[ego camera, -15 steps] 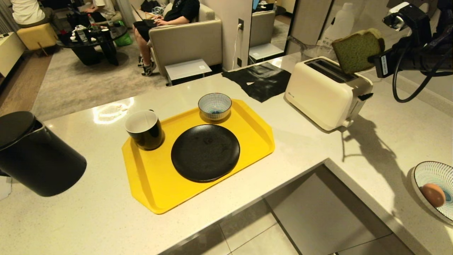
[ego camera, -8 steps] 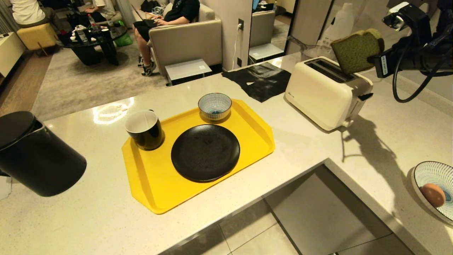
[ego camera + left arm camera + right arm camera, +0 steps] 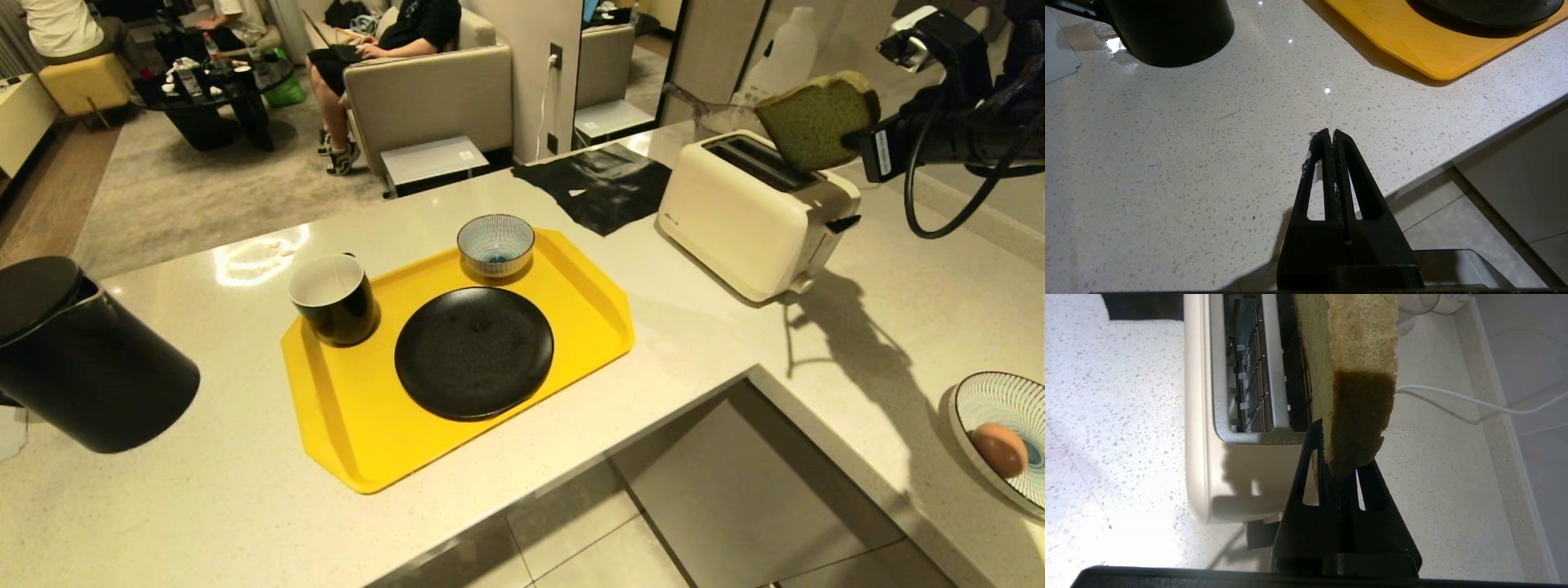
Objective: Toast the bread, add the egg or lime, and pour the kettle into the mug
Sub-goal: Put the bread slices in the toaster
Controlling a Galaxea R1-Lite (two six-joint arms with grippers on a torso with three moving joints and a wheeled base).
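My right gripper (image 3: pixel 859 140) is shut on the edge of the pale green bread (image 3: pixel 816 121), which hangs tilted just above the cream toaster (image 3: pixel 751 212). In the right wrist view the bread (image 3: pixel 1359 375), pinched by the gripper (image 3: pixel 1345 459), is over the far slot of the toaster (image 3: pixel 1229 416). My left gripper (image 3: pixel 1331 132) is shut and empty above the counter near its front edge. The black kettle (image 3: pixel 82 359) stands at the far left. The black mug (image 3: pixel 335 298) sits on the yellow tray (image 3: pixel 343 425). The egg (image 3: pixel 998 449) lies in a striped bowl (image 3: pixel 1008 400) at the right. No lime is in view.
The tray also carries a black plate (image 3: pixel 473 351) and a small striped bowl (image 3: pixel 495 243). A black cloth (image 3: pixel 600 184) lies behind the tray. A white cable (image 3: pixel 1474 402) runs behind the toaster. The counter is L-shaped with a floor gap (image 3: pixel 653 523). People sit in the background.
The right gripper and the bread have edged slightly left above the toaster. Everything else is as before.
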